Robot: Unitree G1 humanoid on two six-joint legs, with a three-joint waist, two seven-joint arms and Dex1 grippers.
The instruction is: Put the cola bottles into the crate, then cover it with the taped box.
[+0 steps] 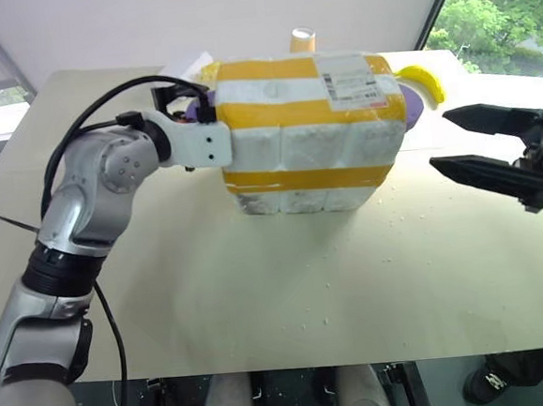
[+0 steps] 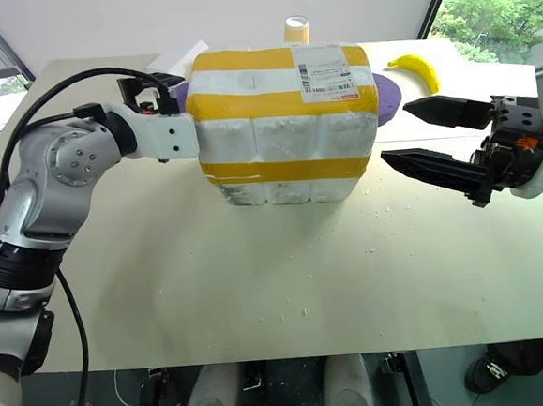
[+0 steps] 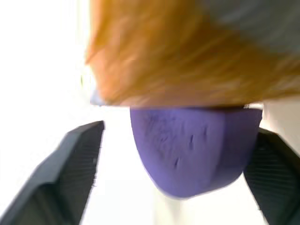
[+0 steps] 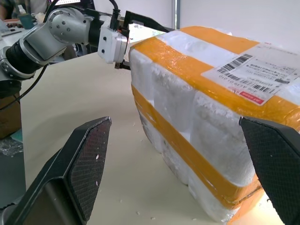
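Note:
The taped box (image 1: 313, 129), white foam with broad yellow bands and a shipping label on top, stands on the table (image 1: 287, 286). My left gripper (image 3: 178, 129) is at the box's far left corner, its fingers (image 4: 150, 23) wide apart and open, holding nothing; a purple thing lies just beyond them. To the right of the box my right gripper (image 2: 395, 132) hovers open and apart from it, its fingers pointing at the box's right side. The cola bottles are hidden.
The purple crate shows past both sides of the box, with a banana (image 2: 416, 69) beside it at the back right. A paper cup (image 2: 295, 27) stands at the table's far edge. Foam crumbs dot the table in front of the box.

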